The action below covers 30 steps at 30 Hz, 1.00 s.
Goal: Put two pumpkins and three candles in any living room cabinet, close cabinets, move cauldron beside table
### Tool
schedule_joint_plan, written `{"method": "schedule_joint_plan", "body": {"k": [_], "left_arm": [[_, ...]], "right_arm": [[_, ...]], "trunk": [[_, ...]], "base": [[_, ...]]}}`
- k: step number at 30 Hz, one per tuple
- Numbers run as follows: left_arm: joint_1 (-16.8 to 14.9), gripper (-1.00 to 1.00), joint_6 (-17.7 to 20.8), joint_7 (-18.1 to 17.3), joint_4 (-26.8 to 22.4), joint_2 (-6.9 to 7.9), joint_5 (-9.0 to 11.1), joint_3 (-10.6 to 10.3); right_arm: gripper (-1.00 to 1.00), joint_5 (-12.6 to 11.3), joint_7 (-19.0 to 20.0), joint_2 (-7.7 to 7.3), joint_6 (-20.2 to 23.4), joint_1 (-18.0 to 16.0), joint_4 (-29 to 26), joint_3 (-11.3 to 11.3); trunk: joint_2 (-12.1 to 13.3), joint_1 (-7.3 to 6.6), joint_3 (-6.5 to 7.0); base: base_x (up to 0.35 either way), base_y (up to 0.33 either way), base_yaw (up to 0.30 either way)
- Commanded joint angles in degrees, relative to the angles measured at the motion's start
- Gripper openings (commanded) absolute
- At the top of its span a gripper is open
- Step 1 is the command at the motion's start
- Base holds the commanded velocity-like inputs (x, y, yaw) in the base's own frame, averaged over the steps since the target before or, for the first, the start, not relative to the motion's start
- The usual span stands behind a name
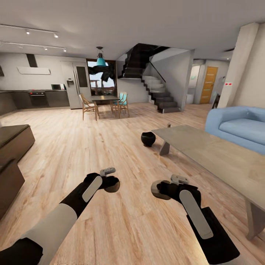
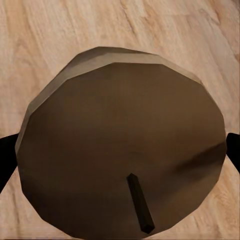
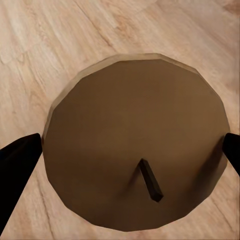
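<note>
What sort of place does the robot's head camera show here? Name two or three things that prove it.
Most likely an open-plan home: a living area with a blue sofa and long low table, a dining table with chairs further back, a kitchen with a fridge, and a staircase.

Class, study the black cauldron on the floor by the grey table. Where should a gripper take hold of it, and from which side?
Probably the rim of the cauldron, from above: it stands upright, its body round and bulging, and the table crowds one side.
</note>
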Motion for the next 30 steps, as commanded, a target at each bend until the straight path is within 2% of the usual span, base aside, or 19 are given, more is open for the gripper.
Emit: {"method": "schedule_joint_plan", "body": {"k": [1,7,10,14,22,30], "left_arm": [[-0.06,-1.00,0.15,0.74,-0.02,0.01,0.56,-0.16],[-0.06,-1.00,2.37,3.02,0.58,-0.08,0.59,-0.14],[-0.13,-1.00,4.44,3.48,3.89,-0.09,0.79,-0.10],[-0.21,-1.00,5.23,3.46,6.88,-0.10,0.92,-0.11],[-0.24,-1.00,5.67,3.29,8.30,-0.10,1.66,-0.10],[-0.17,-1.00,5.64,3.21,8.09,-0.04,1.78,-0.08]], "right_arm": [[-1.00,-0.45,-0.97,-0.02,0.08,-0.09,-0.08,0.29],[-1.00,-0.41,-2.10,0.10,0.06,-0.22,-0.08,0.94],[-1.00,-0.43,-2.21,0.12,0.06,-0.25,-0.08,1.14],[-1.00,-0.47,-1.95,0.12,0.10,-0.25,-0.08,1.26],[-1.00,-0.48,-1.94,0.13,-0.05,-0.26,-0.08,1.47],[-1.00,-0.48,-1.62,0.13,-0.12,-0.26,-0.10,1.56]], "trunk": [[0.38,-0.24,0.08],[2.79,-1.56,1.04],[3.99,-2.22,1.56],[5.60,-3.09,2.27],[8.81,-4.85,3.70],[8.81,-4.85,3.70]], "base": [[0.000,0.000,0.239],[0.000,0.000,0.112],[0.000,0.000,0.028],[0.000,0.000,0.009],[-0.038,0.000,0.002],[-0.012,0.000,0.000]]}}
